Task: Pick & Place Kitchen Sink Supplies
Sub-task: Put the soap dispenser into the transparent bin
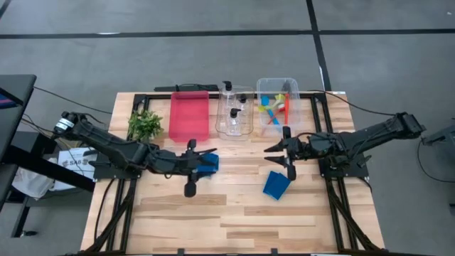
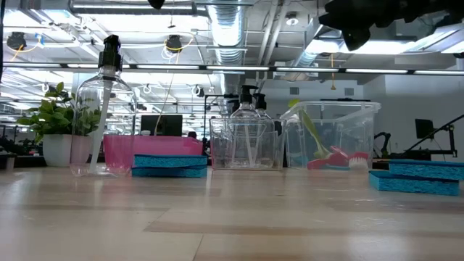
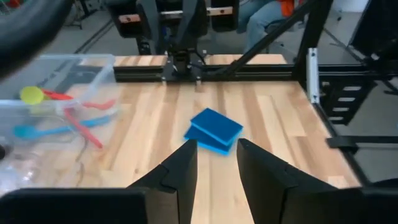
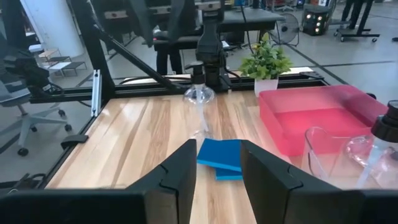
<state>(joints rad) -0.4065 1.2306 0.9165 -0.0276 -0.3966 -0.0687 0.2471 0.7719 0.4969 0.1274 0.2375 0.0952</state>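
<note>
Bright, even overhead light; ceiling lamps (image 2: pixel 174 45) glare in the low view, nearby tabletop (image 2: pixel 232 217) blurred.

On the wooden table (image 2: pixel 232 217), a clear pump bottle (image 2: pixel 104 109) stands upright at 9 o'clock, with a potted plant (image 2: pixel 58 123) behind it and a red tray (image 2: pixel 148 148) just beside it. Two stacked blue sponges lie in front of the tray, and two more blue sponges lie stacked at 3 o'clock. Toward the centre, a clear bin (image 2: pixel 245 141) holds pump bottles (image 2: pixel 250 109), and a second clear bin (image 2: pixel 333 134) beside it holds brushes (image 2: pixel 330 156); a dark arm part (image 2: pixel 377 18) hangs at 1 o'clock.
</note>
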